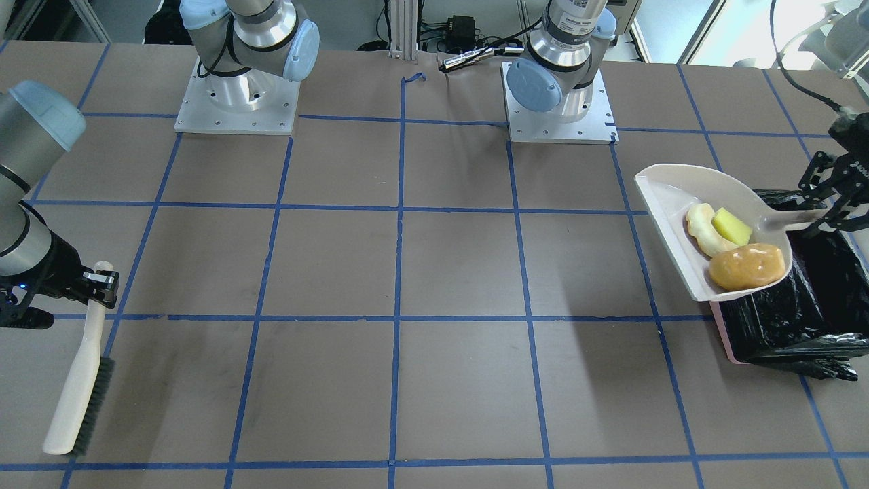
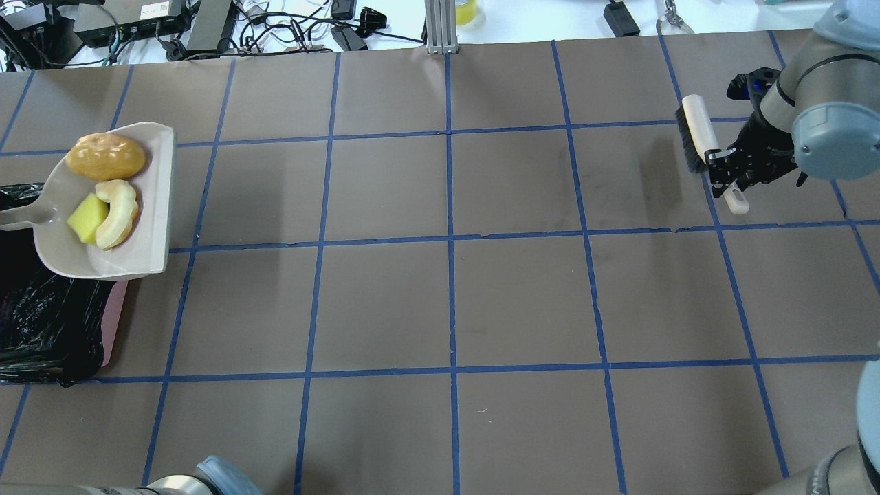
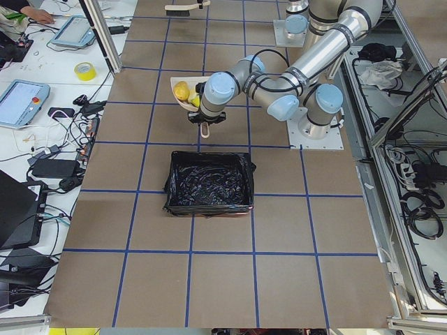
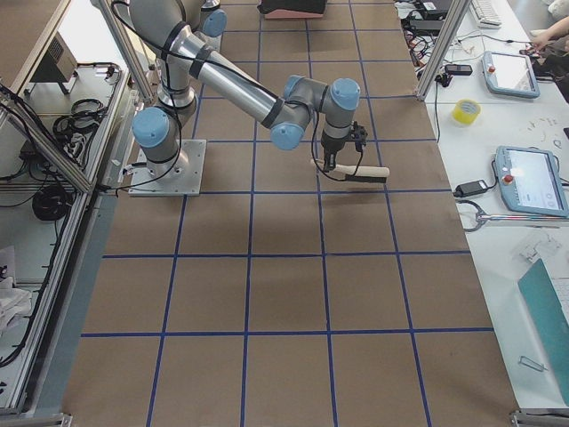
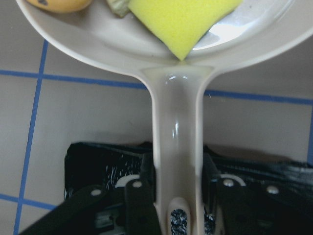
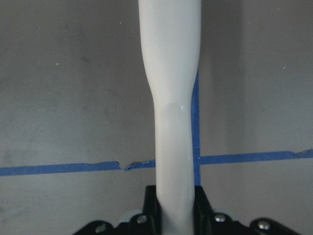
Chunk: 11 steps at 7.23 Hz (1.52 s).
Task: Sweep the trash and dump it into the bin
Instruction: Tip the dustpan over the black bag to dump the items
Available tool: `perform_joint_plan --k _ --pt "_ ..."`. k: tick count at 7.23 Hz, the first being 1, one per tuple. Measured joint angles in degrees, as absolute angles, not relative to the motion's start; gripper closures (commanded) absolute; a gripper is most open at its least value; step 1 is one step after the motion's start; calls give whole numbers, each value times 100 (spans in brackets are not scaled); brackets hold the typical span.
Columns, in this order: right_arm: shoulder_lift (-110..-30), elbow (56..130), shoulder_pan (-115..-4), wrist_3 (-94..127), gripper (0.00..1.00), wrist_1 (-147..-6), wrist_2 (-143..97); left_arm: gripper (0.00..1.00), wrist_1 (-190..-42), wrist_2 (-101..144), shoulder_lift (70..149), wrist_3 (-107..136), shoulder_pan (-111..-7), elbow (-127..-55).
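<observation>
Arms: two, one at each end of the tabletop (image 1: 461, 272).
Bin: one, a pink tub (image 1: 723, 333) lined with a crinkled black bag, standing on the tabletop at the left arm's end.
Dustpan: one, white (image 1: 669, 197), held off the tabletop. Its handle end is over the bin and its scoop reaches out past the bin's rim toward the middle of the tabletop.
Trash: three pieces, all lying in the dustpan and not yet in the bin.
Potato-like lump: one, orange-yellow (image 1: 747, 267), at the side of the scoop, close to the bin.
Peel: one, pale yellow and curved (image 1: 705, 231), just beside the lump and curling round the sponge.
Sponge: one, yellow (image 1: 732, 226), nearest the handle, its corner pointing down toward the handle's root.
Left jaws: closed on the dustpan's handle, one finger against each side of it, above the bin's black liner.
Brush: one, white with dark bristles (image 1: 78, 380), at the end of the tabletop far from the bin. I cannot tell whether the bristles touch the tabletop.
Right jaws: closed on the brush's handle near its end, well apart from the bin.
</observation>
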<state>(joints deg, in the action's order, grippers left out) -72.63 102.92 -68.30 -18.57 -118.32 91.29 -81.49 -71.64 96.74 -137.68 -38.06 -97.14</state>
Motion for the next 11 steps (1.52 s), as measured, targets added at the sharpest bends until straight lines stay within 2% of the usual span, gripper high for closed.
perform_joint_plan --k 4,5,6,7,8,10,11 --pt "-7390 10917 -6714 -2077 100 -12546 9150 100 -7406 -8432 10223 -14470 -3255 -8988" --pt "-7387 10934 -6712 -2168 95 -12584 9145 100 -7012 -8617 10275 -14597 -3146 -8955" --pt "-7386 10939 -6708 -2205 85 -12597 9142 100 -6636 -8821 10286 -14700 -3068 -8968" --pt "-7379 10941 -6708 -2211 61 -12599 9141 100 -6256 -9107 10274 -14759 -3061 -9007" --pt "-7370 10942 -6707 -2209 57 -12598 9142 100 -5912 -9440 10264 -14877 -3149 -9037" --pt "-7347 10930 -6704 -2221 57 -12583 9151 100 -5325 -10360 10284 -15227 -3617 -9063" --pt "-7348 10916 -6700 -2214 46 -12567 9155 100 -5014 -10874 10318 -15435 -3892 -9097"
